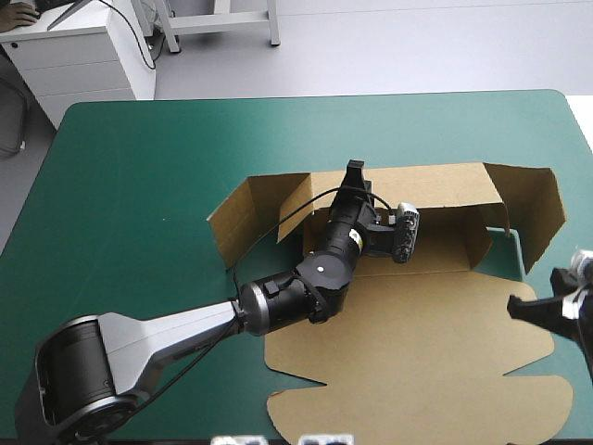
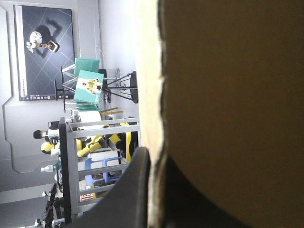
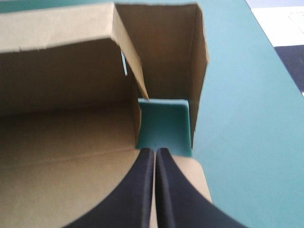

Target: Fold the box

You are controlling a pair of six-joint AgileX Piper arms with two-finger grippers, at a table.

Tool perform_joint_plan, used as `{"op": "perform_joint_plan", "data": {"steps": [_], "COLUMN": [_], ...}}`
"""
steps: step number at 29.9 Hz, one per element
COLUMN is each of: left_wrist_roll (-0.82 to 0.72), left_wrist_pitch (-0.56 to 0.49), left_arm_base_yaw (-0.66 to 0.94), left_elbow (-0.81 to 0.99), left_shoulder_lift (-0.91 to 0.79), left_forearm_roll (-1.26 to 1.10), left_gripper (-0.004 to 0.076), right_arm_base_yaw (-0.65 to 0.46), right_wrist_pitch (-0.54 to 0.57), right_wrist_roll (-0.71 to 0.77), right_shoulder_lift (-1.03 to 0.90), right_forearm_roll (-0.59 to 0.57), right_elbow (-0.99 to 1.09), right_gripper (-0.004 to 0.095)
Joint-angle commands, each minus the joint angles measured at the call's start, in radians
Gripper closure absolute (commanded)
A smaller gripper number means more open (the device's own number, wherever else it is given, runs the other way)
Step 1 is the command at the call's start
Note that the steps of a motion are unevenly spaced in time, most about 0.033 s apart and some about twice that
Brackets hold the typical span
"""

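The brown box (image 1: 417, 352) lies right of the table's middle, its lid flat toward the near edge. Its far wall (image 1: 435, 185) and both end flaps stand raised. My left gripper (image 1: 353, 171) reaches over the tray floor to the far wall's top edge and is shut on it. In the left wrist view the board (image 2: 228, 95) sits pinched between the black fingers (image 2: 137, 190) of the gripper (image 2: 153, 159). My right gripper (image 1: 519, 311) hovers shut over the lid's right edge. In its own view the gripper (image 3: 155, 152) points at the gap beside the right end flap (image 3: 161, 52), holding nothing.
Bare teal-green cover (image 1: 139, 167) spreads left of the box and beyond it. The table's right edge (image 1: 579, 120) runs close to the right end flap and my right gripper. A strip of cover (image 3: 237, 95) lies between that flap and the edge.
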Motion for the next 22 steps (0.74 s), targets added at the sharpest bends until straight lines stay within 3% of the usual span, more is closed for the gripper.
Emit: {"op": "perform_joint_plan", "data": {"steps": [1,7,16,22], "left_wrist_roll": [-0.022,-0.022,-0.022,-0.022], "left_wrist_pitch": [0.035,0.033,0.035,0.041], "left_arm_base_yaw": [-0.009,-0.009,-0.009,-0.009], "left_elbow": [-0.020,-0.020,-0.020,-0.020], "left_shoulder_lift": [-0.050,-0.050,-0.050,-0.050], "left_forearm_roll": [0.045,0.043,0.043,0.043], "left_gripper": [0.0731,0.0731,0.0731,0.0731], "right_arm_base_yaw": [-0.001,-0.001,-0.009,-0.052], "right_wrist_pitch": [-0.132,-0.141,-0.062,0.040], "right_wrist_roll": [0.004,-0.005,-0.030,-0.126], "right_shoulder_lift": [0.153,0.443,0.805,0.987], "right_forearm_roll": [-0.009,-0.009,-0.009,0.092], "right_elbow": [-0.145,-0.386,-0.709,-0.863], "right_gripper": [0.0912,0.0913,0.0927,0.0927]}}
